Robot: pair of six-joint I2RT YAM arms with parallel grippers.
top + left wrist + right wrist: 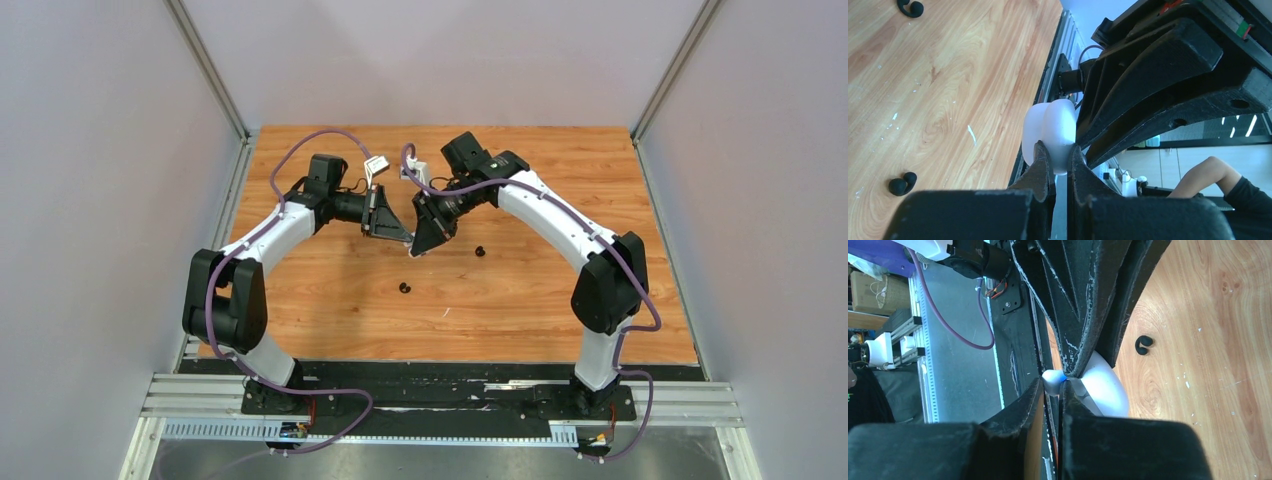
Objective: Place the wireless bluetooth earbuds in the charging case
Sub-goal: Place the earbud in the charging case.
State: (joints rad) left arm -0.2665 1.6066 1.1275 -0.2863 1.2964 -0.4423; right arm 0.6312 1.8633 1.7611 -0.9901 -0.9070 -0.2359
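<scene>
My two grippers meet tip to tip above the middle of the wooden table. The left gripper [406, 239] [1059, 156] is shut on the white rounded charging case [1050, 125] [1108, 390]. The right gripper's fingertips are right against the case's edge. In the left wrist view the right gripper's fingers [1158, 90] loom beside the case. Two black earbuds lie on the table, one [479, 251] [1143, 344] right of the grippers, one [404, 288] [902, 184] nearer the front. Whether the case's lid is open is hidden.
Grey walls close in the table on the left, right and back. A black base strip and metal rail [440, 400] run along the near edge. Purple cables with white connectors [376, 165] hang off both wrists. A small white mark [446, 312] shows on the wood.
</scene>
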